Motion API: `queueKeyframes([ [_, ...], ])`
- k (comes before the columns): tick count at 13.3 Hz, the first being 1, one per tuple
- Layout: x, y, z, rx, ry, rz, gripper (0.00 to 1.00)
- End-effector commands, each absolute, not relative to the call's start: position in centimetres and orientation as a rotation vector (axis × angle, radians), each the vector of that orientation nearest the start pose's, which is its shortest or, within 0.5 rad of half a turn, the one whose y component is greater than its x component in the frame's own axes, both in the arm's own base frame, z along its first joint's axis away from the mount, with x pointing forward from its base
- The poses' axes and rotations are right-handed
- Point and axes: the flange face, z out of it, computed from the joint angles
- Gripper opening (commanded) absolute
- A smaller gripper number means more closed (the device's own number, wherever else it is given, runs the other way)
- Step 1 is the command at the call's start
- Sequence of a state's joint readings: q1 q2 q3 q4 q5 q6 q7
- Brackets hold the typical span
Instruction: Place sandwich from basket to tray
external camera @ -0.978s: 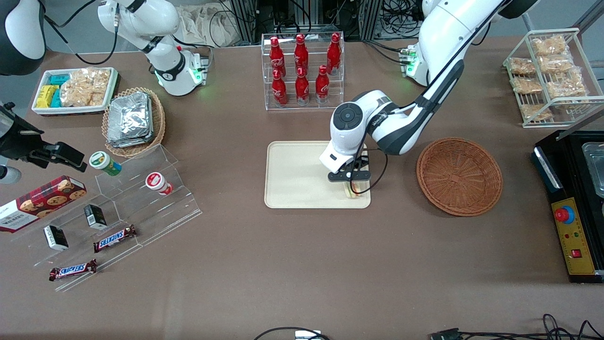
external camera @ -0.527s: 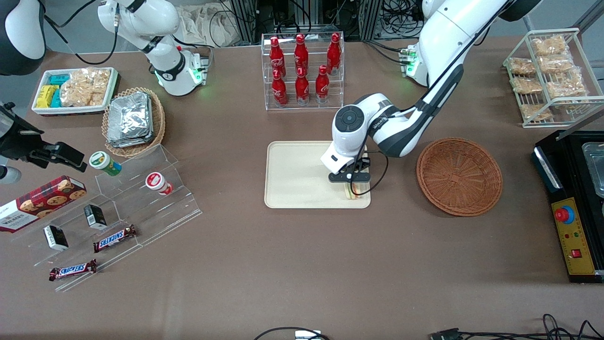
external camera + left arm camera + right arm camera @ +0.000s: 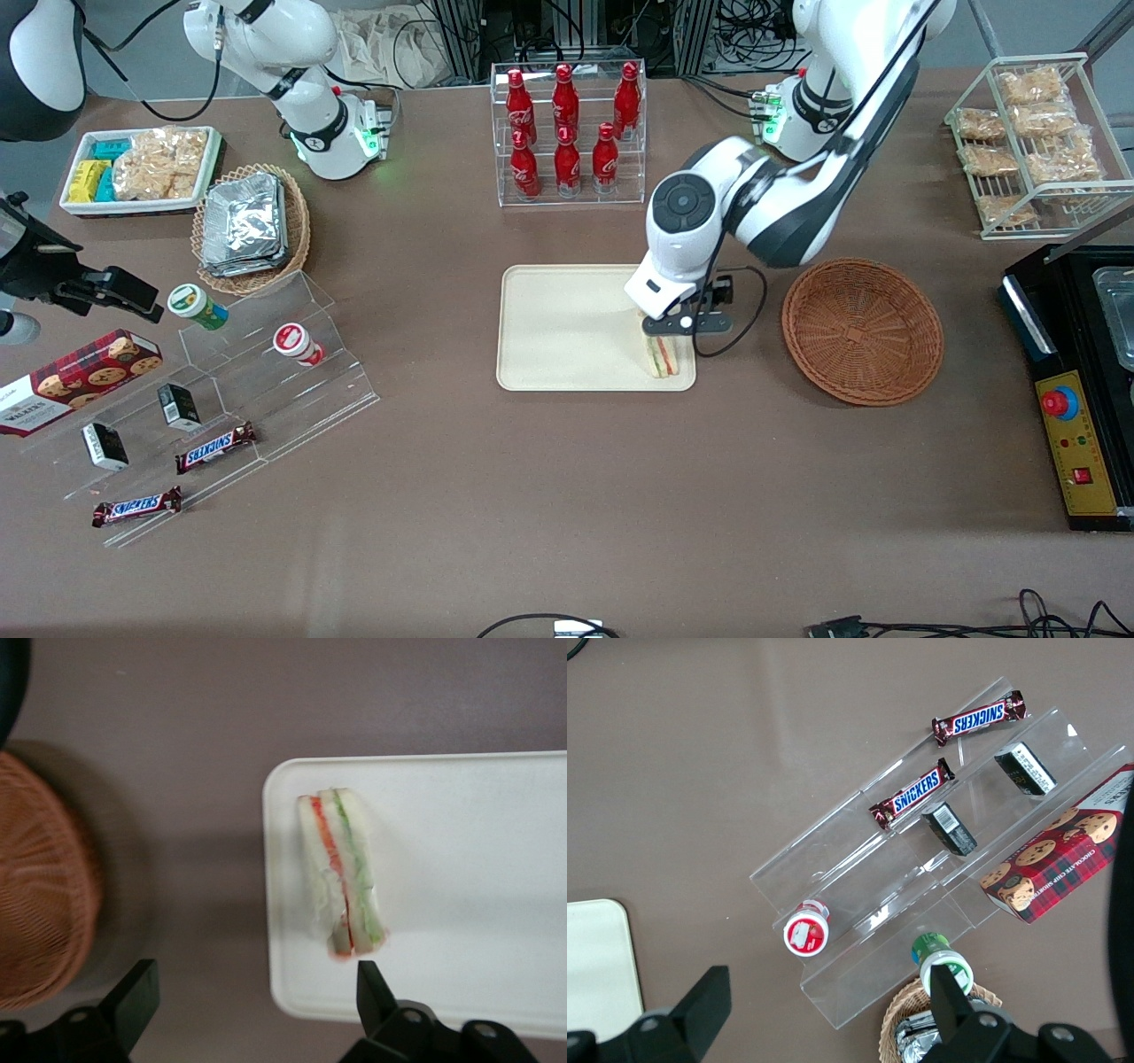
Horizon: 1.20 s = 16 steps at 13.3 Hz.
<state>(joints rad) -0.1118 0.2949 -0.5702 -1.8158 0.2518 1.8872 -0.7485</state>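
The sandwich (image 3: 660,357) stands on its cut edge on the cream tray (image 3: 558,328), at the corner nearest the front camera on the basket's side. In the left wrist view the sandwich (image 3: 341,875) shows red and green filling, resting just inside the tray's rim (image 3: 276,904). My gripper (image 3: 680,322) hangs open above the tray's edge, a little farther from the front camera than the sandwich, holding nothing. In the wrist view the gripper (image 3: 255,985) has its fingers wide apart, over the table and tray edge. The reddish-brown basket (image 3: 862,330) is empty; the basket (image 3: 40,895) also shows in the wrist view.
A clear rack of red cola bottles (image 3: 567,133) stands farther from the front camera than the tray. A tan basket of foil packets (image 3: 251,227) and acrylic steps with snacks (image 3: 248,390) lie toward the parked arm's end. A wire snack rack (image 3: 1032,142) and black control box (image 3: 1072,390) stand toward the working arm's end.
The gripper has let go of the sandwich, risen and shifted toward the basket. The sandwich stays standing on the tray.
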Motion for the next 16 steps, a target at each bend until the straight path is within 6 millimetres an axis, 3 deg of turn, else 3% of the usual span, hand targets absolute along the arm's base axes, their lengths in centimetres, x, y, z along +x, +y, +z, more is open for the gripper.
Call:
queueKeyframes([
  [1,51.4,-30.5,48.2,-2.979,0.024,0.167,1.00],
  [3,53.4,-24.2,53.6,-3.021,-0.008,0.200,1.00],
  [5,54.2,-17.8,56.5,-3.047,-0.018,0.164,1.00],
  [9,51.7,-8.2,55.6,-3.070,-0.028,0.086,1.00],
  [11,52.1,-6.3,55.2,-3.102,-0.045,0.078,1.00],
  [16,53.1,-3.9,56.1,-3.104,-0.130,0.063,1.00],
])
